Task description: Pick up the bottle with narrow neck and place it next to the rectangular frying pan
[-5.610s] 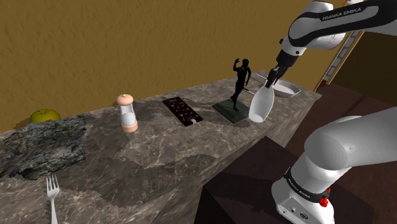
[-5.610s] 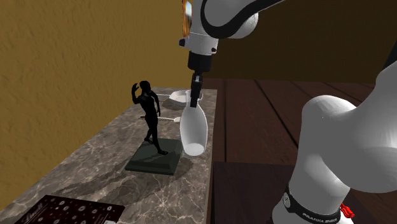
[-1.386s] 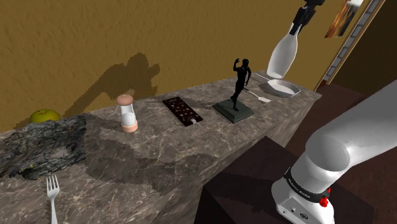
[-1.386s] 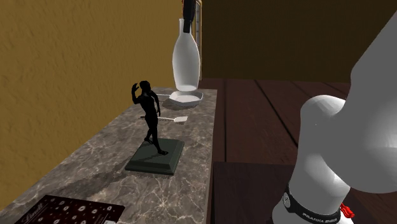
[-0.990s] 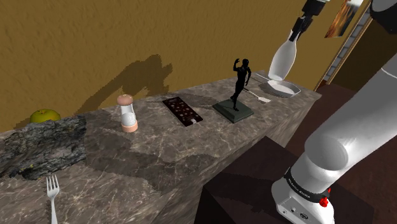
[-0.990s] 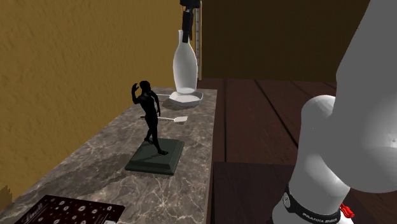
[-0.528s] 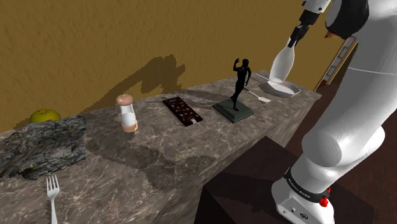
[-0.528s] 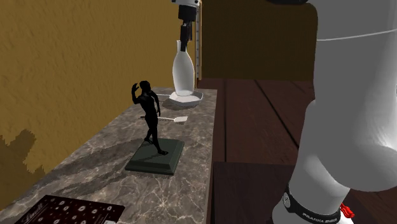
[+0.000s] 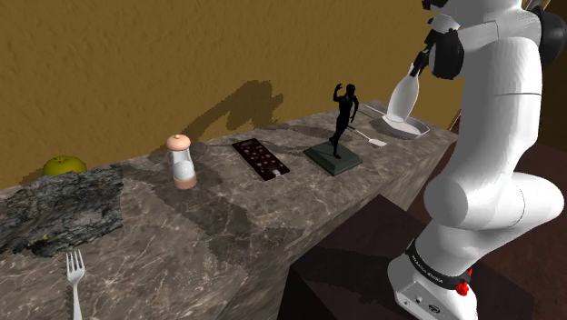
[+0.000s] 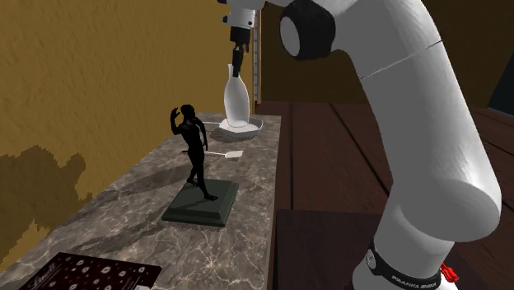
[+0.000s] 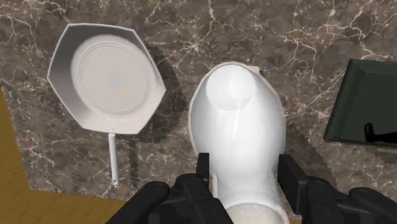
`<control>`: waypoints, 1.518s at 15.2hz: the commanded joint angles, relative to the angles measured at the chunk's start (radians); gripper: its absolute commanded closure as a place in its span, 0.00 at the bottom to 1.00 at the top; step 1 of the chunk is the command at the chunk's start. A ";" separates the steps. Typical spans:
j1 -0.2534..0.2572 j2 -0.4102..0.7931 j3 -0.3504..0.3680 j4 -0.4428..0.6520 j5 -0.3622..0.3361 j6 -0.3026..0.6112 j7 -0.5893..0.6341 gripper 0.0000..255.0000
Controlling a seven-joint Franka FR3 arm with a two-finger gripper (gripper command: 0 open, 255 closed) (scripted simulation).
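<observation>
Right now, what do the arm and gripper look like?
The arm has white rounded links and dark joints; a dark band with white lettering and a small red part sit near its base. The gripper is all black, with two blocky fingers.

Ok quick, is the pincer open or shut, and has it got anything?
Pincer: closed, holding the white bottle.

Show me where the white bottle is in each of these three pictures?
Shoulder view: white bottle at upper right, just above the white pan.
Second exterior view: bottle at top centre, by the pan.
Wrist view: bottle between the black fingers, beside the pan.
Shared landmark: the white pan.
</observation>
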 commanded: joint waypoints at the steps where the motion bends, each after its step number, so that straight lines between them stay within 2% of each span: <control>1: -0.080 0.104 0.024 0.140 0.047 -0.034 -0.002 1.00; 2: -0.133 0.170 0.042 0.247 0.071 -0.066 0.007 1.00; 3: -0.297 0.341 0.166 0.584 0.063 -0.176 0.074 1.00; 4: -0.232 0.279 0.110 0.431 0.076 -0.113 0.037 1.00; 8: -0.164 0.216 0.087 0.244 0.061 -0.011 -0.001 1.00; 15: -0.107 0.179 0.075 0.070 0.054 0.108 -0.038 1.00; 23: -0.075 0.172 0.075 -0.046 0.059 0.207 -0.066 1.00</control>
